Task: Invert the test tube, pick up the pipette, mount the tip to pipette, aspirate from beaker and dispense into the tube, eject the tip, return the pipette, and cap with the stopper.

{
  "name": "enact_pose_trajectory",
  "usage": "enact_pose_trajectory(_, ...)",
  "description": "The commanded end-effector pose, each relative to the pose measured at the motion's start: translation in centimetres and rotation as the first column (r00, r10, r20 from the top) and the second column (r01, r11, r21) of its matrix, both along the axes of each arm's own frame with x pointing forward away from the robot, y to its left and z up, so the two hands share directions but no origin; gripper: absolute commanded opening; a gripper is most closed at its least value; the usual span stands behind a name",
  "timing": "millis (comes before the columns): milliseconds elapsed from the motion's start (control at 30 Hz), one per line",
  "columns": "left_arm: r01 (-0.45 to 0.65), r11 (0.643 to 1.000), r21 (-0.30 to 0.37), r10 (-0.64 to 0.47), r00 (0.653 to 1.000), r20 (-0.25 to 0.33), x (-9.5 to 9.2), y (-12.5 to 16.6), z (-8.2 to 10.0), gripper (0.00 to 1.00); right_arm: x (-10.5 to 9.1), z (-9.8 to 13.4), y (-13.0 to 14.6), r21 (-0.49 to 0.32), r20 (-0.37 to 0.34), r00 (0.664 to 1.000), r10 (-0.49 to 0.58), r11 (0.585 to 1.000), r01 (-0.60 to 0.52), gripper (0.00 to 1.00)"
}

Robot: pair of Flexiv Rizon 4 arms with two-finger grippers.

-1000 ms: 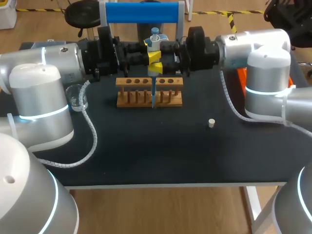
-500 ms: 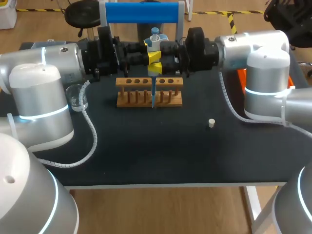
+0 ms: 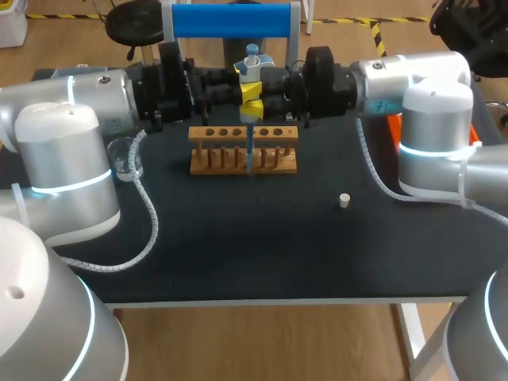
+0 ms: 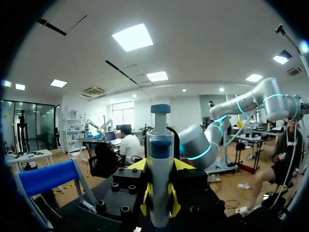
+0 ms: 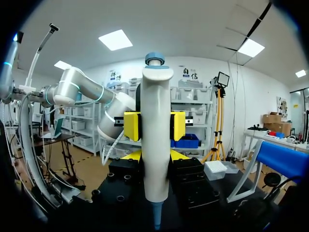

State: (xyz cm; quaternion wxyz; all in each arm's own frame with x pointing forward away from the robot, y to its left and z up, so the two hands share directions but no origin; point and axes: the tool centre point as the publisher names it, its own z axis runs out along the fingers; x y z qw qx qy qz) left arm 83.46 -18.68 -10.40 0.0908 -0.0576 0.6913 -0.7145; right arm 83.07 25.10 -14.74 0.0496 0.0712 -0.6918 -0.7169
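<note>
- A clear glass beaker [image 3: 125, 159] sits on the black table [image 3: 238, 238], far over on the left side.
- My left gripper [image 4: 160, 182] comes in from the left. Its yellow fingers press the pipette from two sides, so it is holding it.
- A wooden rack [image 3: 243, 149] stands in the middle of the table, near the back.
- The pipette [image 3: 252, 67] stands straight up, right above the rack. Its thin tip [image 3: 249, 155] points down at the middle of the rack. I cannot tell if the tip goes into a tube there.
- My right gripper [image 5: 155, 147] comes in from the right and meets the left one. Its yellow fingers squeeze the pipette too.
- A small white stopper [image 3: 344, 200] lies on the table by itself. It is to the right of the rack and nearer the front edge.
</note>
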Motion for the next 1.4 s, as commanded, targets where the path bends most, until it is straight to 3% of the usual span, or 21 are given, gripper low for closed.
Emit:
enact_pose_trajectory(33, 0.000, 1.000, 0.000, 0.000, 1.000, 0.000, -0.2, 0.0, 0.0, 0.00, 0.1, 0.1, -0.1, 0.002, 0.002, 1.000, 0.000, 1.000, 0.000, 0.00)
enact_pose_trajectory(100, 0.000, 1.000, 0.000, 0.000, 1.000, 0.000, -0.2, 0.0, 0.0, 0.00, 0.1, 0.1, -0.1, 0.003, 0.002, 1.000, 0.001, 1.000, -0.001, 0.00)
enact_pose_trajectory(133, 0.000, 1.000, 0.000, 0.000, 1.000, 0.000, -0.2, 0.0, 0.0, 0.24, 0.1, 0.1, -0.1, 0.003, 0.002, 1.000, 0.002, 1.000, -0.002, 0.00)
enact_pose_trajectory(167, 0.000, 1.000, 0.000, 0.000, 1.000, 0.000, -0.2, 0.0, 0.0, 1.00, 0.1, 0.1, -0.2, 0.003, 0.002, 1.000, 0.002, 1.000, -0.002, 0.00)
enact_pose_trajectory(633, 0.000, 1.000, 0.000, 0.000, 1.000, 0.000, -0.2, 0.0, 0.0, 1.00, 0.6, 0.4, -3.4, 0.029, 0.004, 1.000, 0.015, 0.999, -0.015, 0.00)
enact_pose_trajectory(1100, 0.000, 1.000, 0.000, 0.000, 1.000, 0.000, -0.2, 0.0, 0.0, 1.00, 1.8, 0.7, -9.4, 0.006, 0.018, 1.000, 0.017, 1.000, -0.017, 0.00)
enact_pose_trajectory(1167, 0.000, 1.000, 0.000, 0.000, 1.000, 0.000, -0.2, 0.0, 0.0, 1.00, 2.1, 0.7, -10.3, 0.025, -0.016, 0.999, 0.038, 0.999, -0.038, 0.00)
enact_pose_trajectory(1400, 0.000, 1.000, 0.000, 0.000, 1.000, 0.000, -0.2, 0.0, 0.0, 1.00, 2.1, 0.7, -10.3, 0.025, -0.016, 0.999, 0.038, 0.999, -0.038, 0.00)
